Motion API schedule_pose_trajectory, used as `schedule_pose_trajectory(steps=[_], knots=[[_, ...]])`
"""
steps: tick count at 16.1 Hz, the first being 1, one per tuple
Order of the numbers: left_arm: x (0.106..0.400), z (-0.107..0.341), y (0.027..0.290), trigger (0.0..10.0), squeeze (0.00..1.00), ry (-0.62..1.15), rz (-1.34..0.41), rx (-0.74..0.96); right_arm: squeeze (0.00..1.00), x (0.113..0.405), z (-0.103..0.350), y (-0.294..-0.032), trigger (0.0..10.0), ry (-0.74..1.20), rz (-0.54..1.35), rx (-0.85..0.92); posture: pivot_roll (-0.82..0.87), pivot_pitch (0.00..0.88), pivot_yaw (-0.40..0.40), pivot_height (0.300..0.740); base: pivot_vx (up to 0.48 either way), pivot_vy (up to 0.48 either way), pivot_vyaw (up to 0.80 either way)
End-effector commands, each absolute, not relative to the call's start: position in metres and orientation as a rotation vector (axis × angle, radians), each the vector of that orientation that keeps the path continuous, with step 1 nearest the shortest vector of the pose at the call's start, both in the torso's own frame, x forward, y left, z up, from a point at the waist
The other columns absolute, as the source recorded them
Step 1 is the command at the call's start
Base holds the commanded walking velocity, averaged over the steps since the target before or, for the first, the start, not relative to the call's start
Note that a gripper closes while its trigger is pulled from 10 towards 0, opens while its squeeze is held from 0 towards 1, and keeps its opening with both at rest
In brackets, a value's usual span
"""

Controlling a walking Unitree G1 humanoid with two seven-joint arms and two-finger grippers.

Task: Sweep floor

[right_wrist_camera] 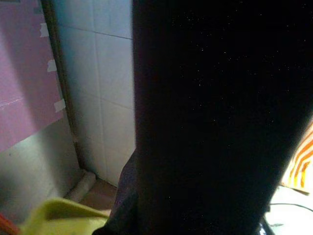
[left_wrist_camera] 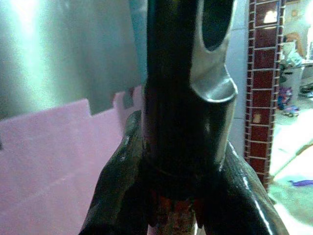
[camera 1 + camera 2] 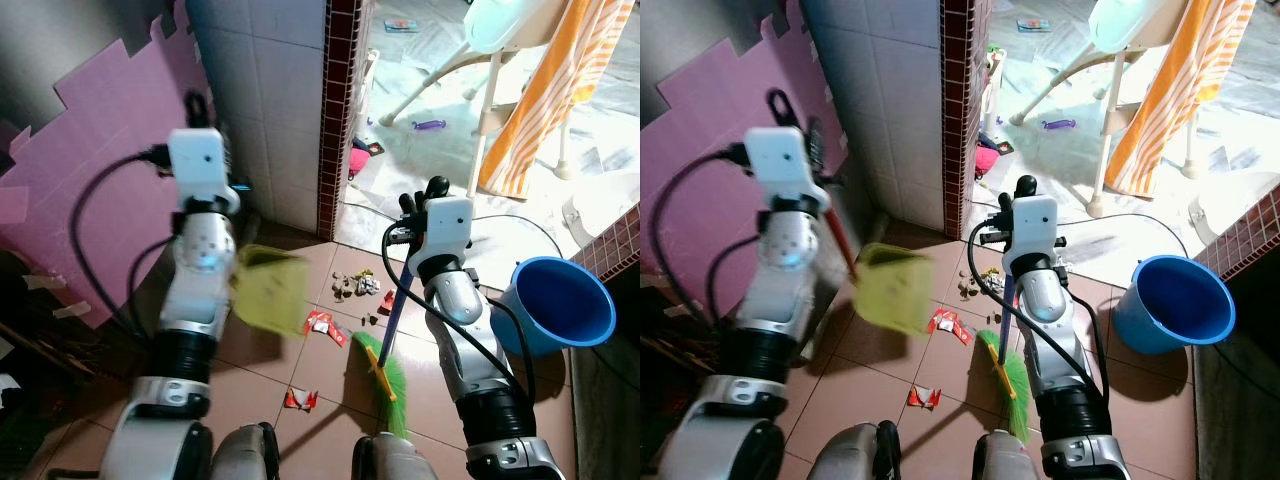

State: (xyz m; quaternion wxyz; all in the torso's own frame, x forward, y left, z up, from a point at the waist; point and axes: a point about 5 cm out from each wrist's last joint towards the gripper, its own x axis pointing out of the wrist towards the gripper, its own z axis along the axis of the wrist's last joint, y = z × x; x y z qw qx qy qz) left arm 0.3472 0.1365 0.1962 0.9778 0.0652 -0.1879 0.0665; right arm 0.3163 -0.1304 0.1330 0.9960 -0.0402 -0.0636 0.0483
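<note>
Right tool [image 3: 405,205]: clamped on the blue-purple shaft of the green-bristled plastic broom [image 3: 385,372], high on the shaft, near the top end. The bristle head rests on the terracotta tiled floor [image 3: 270,370] just in front of the robot's feet. The right forearm reaches forward, about level, the shaft slanting down and inward from the grip.

Left tool [image 2: 171,196]: closed around the dark upright handle of the yellow-green plastic dustpan [image 3: 270,288]. The pan hangs clear of the floor, well below the forearm, and appears blurred. The left forearm also reaches forward, roughly level, close to the grey tiled wall [image 3: 265,90].

Debris: a loose cluster of small brown scraps and wrappers [image 3: 355,285] lies beyond the broom head, near the dark red brick-tiled pillar [image 3: 338,110]. Red-and-white wrappers [image 3: 325,325] lie just beside the pan, and another [image 3: 300,399] lies nearer the feet. A round blue plastic bucket [image 3: 555,305] stands to the right.

Handling assessment: the broom looks light and stiff in the shaft with soft, springy bristles. The high grip gives reach but little downward pressure. The dustpan appears light and rigid, likely to swing on its long handle.
</note>
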Motion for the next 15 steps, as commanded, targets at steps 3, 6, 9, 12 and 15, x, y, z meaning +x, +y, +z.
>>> schedule_pose_trajectory(steps=[3, 6, 9, 12, 15], knots=[[0.338, 0.165, 0.146, 10.0, 0.0, -0.292, 0.135, 0.208, 0.0, 0.319, 0.138, -0.134, 10.0, -0.142, 0.078, -0.105, -0.08, 0.154, 0.013, 0.74, 0.0, 0.0, 0.0], [0.334, 0.146, 0.144, 10.0, 0.0, -0.231, 0.122, 0.224, 0.0, 0.321, 0.142, -0.138, 10.0, -0.148, 0.068, -0.123, -0.08, 0.17, 0.008, 0.74, 0.0, 0.0, 0.0], [0.331, 0.127, 0.139, 10.0, 0.0, -0.195, 0.122, 0.236, 0.0, 0.323, 0.154, -0.133, 10.0, -0.168, 0.063, -0.126, -0.09, 0.212, 0.019, 0.74, 0.0, 0.0, 0.0], [0.333, 0.107, 0.138, 10.0, 0.0, -0.134, 0.149, 0.219, 0.0, 0.322, 0.155, -0.125, 10.0, -0.152, 0.029, -0.067, -0.1, 0.197, 0.026, 0.74, 0.0, 0.0, 0.0], [0.337, 0.09, 0.127, 10.0, 0.0, -0.03, 0.176, 0.142, 0.0, 0.326, 0.138, -0.138, 10.0, 0.003, -0.092, 0.164, -0.11, 0.168, 0.022, 0.74, 0.0, 0.0, 0.0]])
